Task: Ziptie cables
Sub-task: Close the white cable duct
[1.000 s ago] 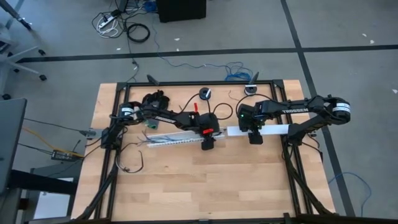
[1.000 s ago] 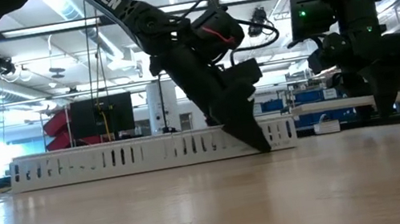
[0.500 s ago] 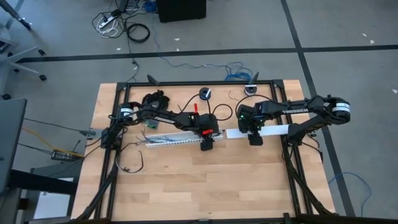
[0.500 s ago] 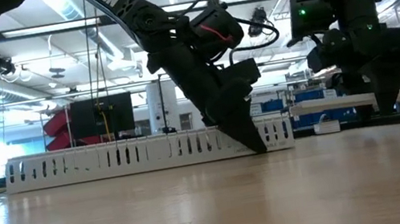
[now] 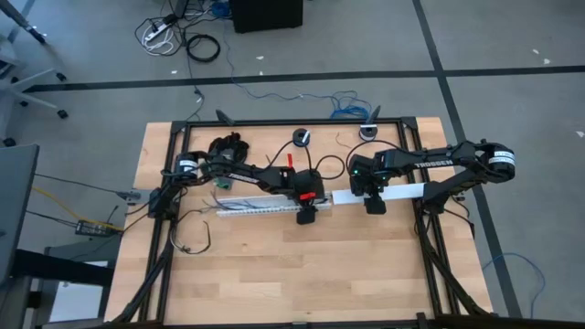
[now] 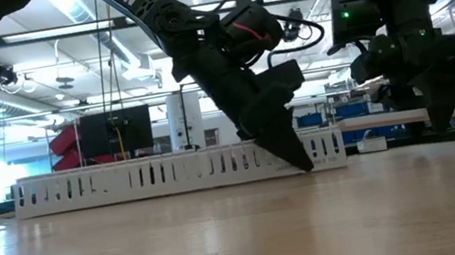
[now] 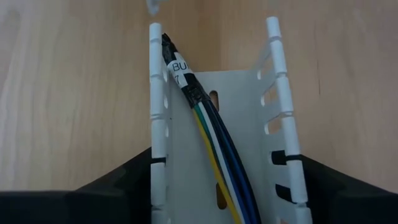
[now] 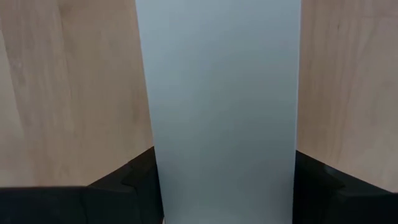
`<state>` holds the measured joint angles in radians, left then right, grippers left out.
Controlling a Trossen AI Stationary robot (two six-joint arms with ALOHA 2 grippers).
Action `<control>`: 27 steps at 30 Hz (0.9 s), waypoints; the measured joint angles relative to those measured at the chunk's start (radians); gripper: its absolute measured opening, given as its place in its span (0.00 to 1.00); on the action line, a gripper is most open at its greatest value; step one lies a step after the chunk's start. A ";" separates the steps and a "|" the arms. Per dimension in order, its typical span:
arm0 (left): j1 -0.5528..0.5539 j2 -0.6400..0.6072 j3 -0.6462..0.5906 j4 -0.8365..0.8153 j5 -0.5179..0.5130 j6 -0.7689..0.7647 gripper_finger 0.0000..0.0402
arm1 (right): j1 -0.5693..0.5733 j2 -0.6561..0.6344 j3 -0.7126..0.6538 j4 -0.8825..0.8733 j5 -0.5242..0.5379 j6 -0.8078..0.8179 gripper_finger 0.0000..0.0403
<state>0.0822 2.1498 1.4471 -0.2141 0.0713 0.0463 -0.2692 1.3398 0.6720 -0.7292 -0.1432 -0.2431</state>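
The left gripper (image 5: 306,212) is at the middle of the table, at the right end of the white slotted duct (image 5: 251,205), and its two fingers (image 7: 118,186) are closed on the outside of the two duct walls, one finger on each side. In the low view this gripper (image 6: 291,149) comes down at a slant and its tips reach the wooden table (image 5: 302,265) at the duct's right end (image 6: 170,174). The cables (image 7: 208,130) lie inside the duct, in the channel between the two slotted walls, slantwise from one wall toward the other; in the left wrist view they are dark, blue, yellow and white wires joined under a black sleeve with a white label near the open end of the duct. Just to the right of the duct lies a plain white cover strip (image 5: 388,192). The right gripper (image 5: 375,203) is over this strip near its left part, and its fingers (image 8: 134,180) clamp the strip's two long edges, so the strip (image 8: 217,106) is between them. In the low view the right gripper (image 6: 439,115) is down at the strip (image 6: 393,117).
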 joint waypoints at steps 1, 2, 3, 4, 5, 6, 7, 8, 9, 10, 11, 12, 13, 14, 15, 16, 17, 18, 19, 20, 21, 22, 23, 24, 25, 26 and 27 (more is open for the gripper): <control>0.000 0.000 0.000 0.005 0.000 0.000 0.63 | 0.000 0.000 0.000 0.000 0.004 0.001 0.58; 0.000 0.000 0.001 0.010 -0.001 -0.001 0.64 | 0.000 0.000 0.000 -0.001 0.007 0.003 0.58; 0.000 0.000 0.002 0.011 -0.001 -0.002 0.64 | 0.000 0.000 0.000 -0.001 0.008 0.003 0.58; 0.000 0.000 0.002 0.011 -0.001 -0.003 0.66 | 0.000 0.000 0.000 -0.001 0.008 0.003 0.58; 0.000 0.000 0.002 0.011 -0.001 -0.003 0.67 | 0.000 0.000 0.000 -0.001 0.008 0.003 0.58; 0.001 0.000 0.002 0.011 0.000 -0.005 0.68 | 0.000 0.000 0.000 -0.001 0.008 0.003 0.58; 0.001 0.000 0.002 0.011 0.007 -0.005 0.69 | 0.000 0.000 0.000 -0.001 0.008 0.003 0.58; 0.001 -0.001 0.002 0.011 0.019 -0.005 0.70 | 0.000 0.000 0.000 -0.001 0.008 0.003 0.58; 0.001 -0.001 0.002 0.011 0.031 -0.006 0.71 | 0.000 0.000 0.000 -0.001 0.009 0.002 0.58; 0.001 -0.002 0.002 0.011 0.037 -0.006 0.72 | 0.000 0.000 0.000 -0.001 0.009 0.002 0.58; 0.001 -0.002 0.002 0.012 0.039 -0.006 0.73 | 0.000 0.000 0.000 -0.001 0.009 0.001 0.58; 0.001 -0.002 0.003 0.015 0.039 -0.005 0.74 | 0.000 0.000 0.000 -0.001 0.009 0.001 0.58; 0.001 -0.002 0.003 0.021 0.039 -0.005 0.75 | 0.000 0.000 0.000 -0.001 0.009 0.001 0.58; 0.001 -0.002 0.003 0.031 0.039 -0.006 0.75 | 0.000 0.000 0.000 -0.001 0.009 0.001 0.58; 0.001 -0.002 0.003 0.041 0.039 -0.006 0.75 | 0.000 0.000 0.000 -0.001 0.009 0.001 0.58; 0.001 -0.003 0.004 0.055 0.039 -0.006 0.75 | 0.000 0.000 0.000 -0.001 0.009 0.001 0.58; 0.001 -0.003 0.004 0.072 0.039 -0.006 0.75 | 0.000 0.000 0.000 -0.001 0.009 0.001 0.58; 0.001 -0.004 0.004 0.086 0.039 -0.006 0.75 | 0.000 0.000 0.000 -0.001 0.010 0.001 0.58; 0.001 -0.004 0.004 0.098 0.039 -0.006 0.75 | 0.000 0.000 0.000 -0.001 0.010 0.001 0.58; 0.001 -0.005 0.004 0.110 0.035 -0.006 0.75 | 0.000 0.000 0.000 -0.001 0.012 0.000 0.58; 0.001 -0.006 0.005 0.118 0.027 -0.010 0.76 | 0.000 0.000 0.000 -0.001 0.012 0.000 0.58; 0.001 -0.006 0.005 0.120 0.026 -0.010 0.76 | 0.000 0.000 0.000 -0.001 0.012 0.000 0.58; 0.001 -0.006 0.005 0.119 0.023 -0.010 0.76 | 0.000 0.000 0.000 -0.001 0.012 0.000 0.58; 0.001 -0.006 0.005 0.119 0.023 -0.011 0.76 | 0.000 0.000 0.000 -0.001 0.012 0.000 0.58; 0.001 -0.006 0.005 0.120 0.021 -0.016 0.76 | 0.000 0.000 0.000 -0.001 0.012 0.000 0.58; 0.001 -0.005 0.005 0.126 0.018 -0.020 0.76 | 0.000 0.000 0.000 -0.001 0.012 0.000 0.58; 0.001 -0.003 0.005 0.139 0.015 -0.023 0.76 | 0.000 0.000 0.000 -0.001 0.012 0.000 0.58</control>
<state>0.0830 2.1467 1.4521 -0.0751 0.0863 0.0238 -0.2695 1.3396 0.6716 -0.7303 -0.1314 -0.2432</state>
